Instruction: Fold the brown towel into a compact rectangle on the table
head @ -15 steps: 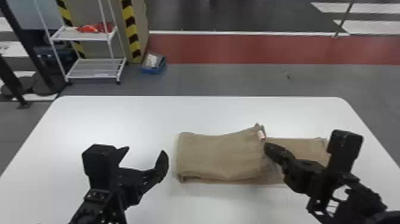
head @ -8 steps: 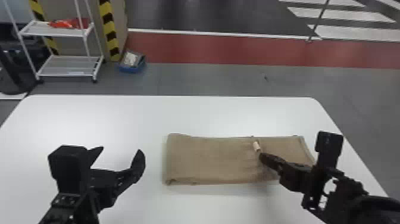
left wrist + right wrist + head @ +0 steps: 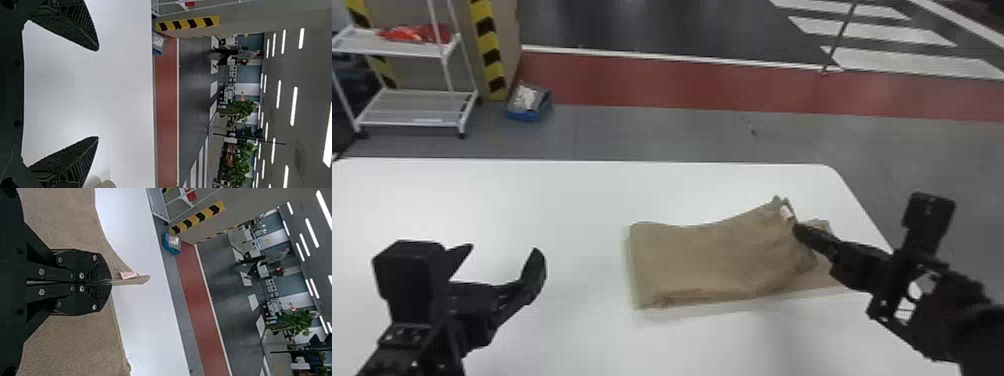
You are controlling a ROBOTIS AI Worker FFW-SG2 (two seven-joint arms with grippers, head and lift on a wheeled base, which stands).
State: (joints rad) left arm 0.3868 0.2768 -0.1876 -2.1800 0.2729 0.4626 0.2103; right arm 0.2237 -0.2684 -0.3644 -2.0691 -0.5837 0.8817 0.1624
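White table [image 3: 572,195]; right arm [image 3: 862,265] slanting inward, jaws pinching brown towel [image 3: 712,260]; left arm [image 3: 472,315] hovering, jaws wide.

The right gripper [image 3: 797,231] sits at the left of the frame, its jaws pressed together on the brown towel [image 3: 70,344]. A narrow fold of cloth pokes out past the tips, near the middle of the frame, and a small white tag [image 3: 128,274] hangs on there. More cloth spreads above and below the jaws in the frame. Next to it I see the white bench [image 3: 145,313], then grey floor [image 3: 182,305] and a red strip [image 3: 201,317]. Toward the top of the frame, a blue box [image 3: 166,246] stands near a yellow-and-black striped band [image 3: 199,217] and a white rack [image 3: 158,205]. Greenery [image 3: 293,321] shows at lower right.
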